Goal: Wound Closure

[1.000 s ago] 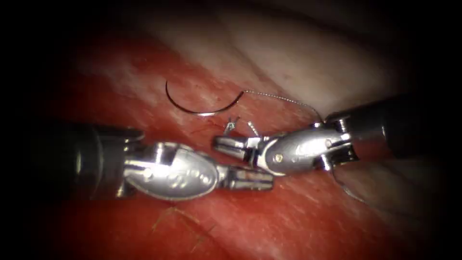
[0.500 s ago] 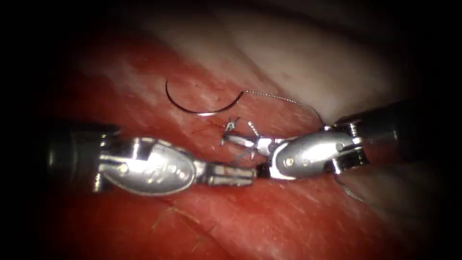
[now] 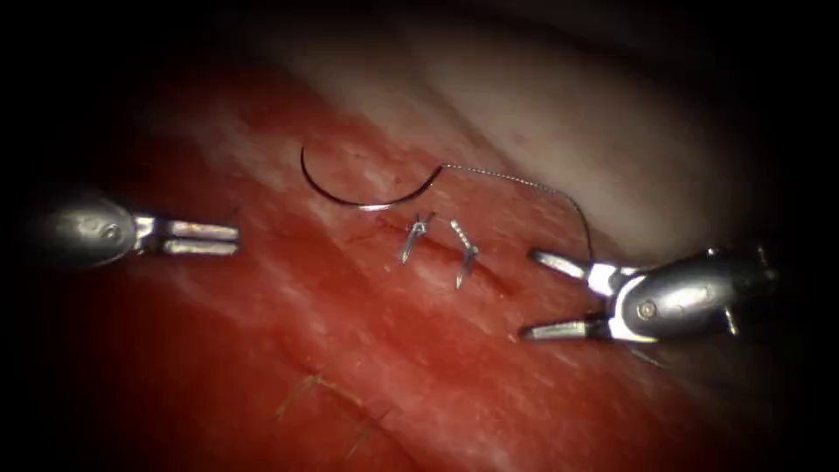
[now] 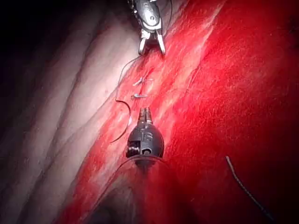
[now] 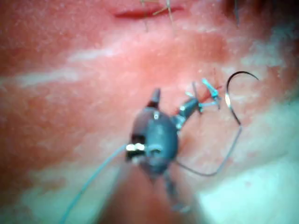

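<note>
The curved needle point(image 3: 367, 194) lies free on the tissue point(image 3: 367, 350), just above and left of the short cut point(image 3: 485, 275), not in it. Its thread point(image 3: 524, 181) arcs right and down past my right tool. Two stitches with short cut ends point(image 3: 416, 234) stand across the cut. My left tool point(image 3: 234, 238) is far to the left, jaws shut on a short cut-off piece of thread. My right tool point(image 3: 529, 295) is right of the cut, jaws wide open and holding nothing. The left wrist view has the left tool point(image 4: 145, 112), the needle point(image 4: 126, 119) and the right tool point(image 4: 152, 50). The right wrist view has the right tool point(image 5: 174, 99) and the needle point(image 5: 233, 93).
Pale fatty tissue point(image 3: 568, 114) lies beyond the needle. A loose piece of thread point(image 4: 243, 186) rests on the red tissue. Another small slit point(image 5: 145, 13) with fine strands shows farther off. Thin hairs point(image 3: 319, 385) lie on the near tissue.
Both tools have drawn apart from the stitches, the left one far to the left, the right one to the right. The right jaws have opened. The needle has not moved.
</note>
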`<state>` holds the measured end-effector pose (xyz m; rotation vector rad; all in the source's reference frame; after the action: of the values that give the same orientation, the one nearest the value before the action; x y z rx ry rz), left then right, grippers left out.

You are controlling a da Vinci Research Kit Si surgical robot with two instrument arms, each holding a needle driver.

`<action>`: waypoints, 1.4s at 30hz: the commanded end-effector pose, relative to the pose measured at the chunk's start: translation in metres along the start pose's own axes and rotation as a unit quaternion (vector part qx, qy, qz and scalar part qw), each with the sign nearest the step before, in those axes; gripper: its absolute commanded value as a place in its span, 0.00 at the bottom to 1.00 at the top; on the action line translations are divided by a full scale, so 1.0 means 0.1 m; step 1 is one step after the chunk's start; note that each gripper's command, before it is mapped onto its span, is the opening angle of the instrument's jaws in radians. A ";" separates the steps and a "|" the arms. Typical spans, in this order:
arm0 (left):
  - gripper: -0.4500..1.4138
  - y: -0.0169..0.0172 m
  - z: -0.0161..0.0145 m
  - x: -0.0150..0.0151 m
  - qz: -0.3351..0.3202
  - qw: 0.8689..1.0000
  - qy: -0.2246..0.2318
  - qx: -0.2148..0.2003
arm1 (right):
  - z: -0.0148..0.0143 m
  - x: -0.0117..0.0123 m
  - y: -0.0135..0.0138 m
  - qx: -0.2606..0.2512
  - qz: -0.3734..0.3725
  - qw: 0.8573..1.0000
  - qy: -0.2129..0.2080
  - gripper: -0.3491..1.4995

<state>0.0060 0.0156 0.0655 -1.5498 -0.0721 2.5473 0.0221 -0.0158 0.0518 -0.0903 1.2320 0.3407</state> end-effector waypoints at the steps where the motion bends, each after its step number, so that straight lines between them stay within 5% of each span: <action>1: 0.00 0.004 0.003 -0.014 -0.022 1.000 -0.003 0.003 | 0.006 -0.003 -0.008 0.001 0.000 1.000 0.000 0.98; 6: 0.04 0.020 -0.011 -0.054 -0.096 0.995 -0.017 0.022 | 0.009 -0.002 -0.007 0.000 0.004 1.000 -0.001 0.98; 7: 0.29 0.024 -0.012 -0.064 -0.124 0.992 -0.018 0.025 | 0.009 -0.002 -0.007 0.000 0.004 1.000 -0.001 0.98; 10: 0.57 0.028 -0.014 -0.078 -0.164 0.986 -0.018 0.032 | 0.008 -0.002 -0.006 -0.001 0.004 1.000 0.001 0.98; 14: 0.74 0.034 -0.024 -0.093 -0.202 0.978 -0.034 0.029 | 0.005 -0.003 -0.006 0.000 0.007 1.000 0.001 0.98; 17: 0.86 0.038 -0.047 -0.102 -0.226 0.970 -0.087 0.035 | 0.002 -0.004 -0.005 0.001 0.007 1.000 0.002 0.98; 24: 0.87 0.033 -0.102 -0.087 -0.239 0.964 -0.111 0.036 | -0.001 -0.003 -0.003 0.003 0.011 1.000 0.000 0.98; 29: 0.72 0.028 -0.113 -0.051 -0.207 0.974 -0.091 0.033 | -0.006 0.002 0.007 0.014 0.017 1.000 -0.014 0.98; 34: 0.69 0.019 -0.072 -0.005 -0.190 0.980 -0.046 0.033 | -0.011 0.019 0.021 0.024 0.025 0.999 -0.026 0.98; 42: 0.68 0.004 0.034 0.043 -0.167 0.985 0.032 0.034 | -0.017 0.040 0.040 0.026 0.038 0.998 -0.030 0.92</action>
<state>0.0001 0.0166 0.0629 -1.4659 -0.2100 2.2195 0.0199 -0.0110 0.0475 0.0127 1.1822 0.3762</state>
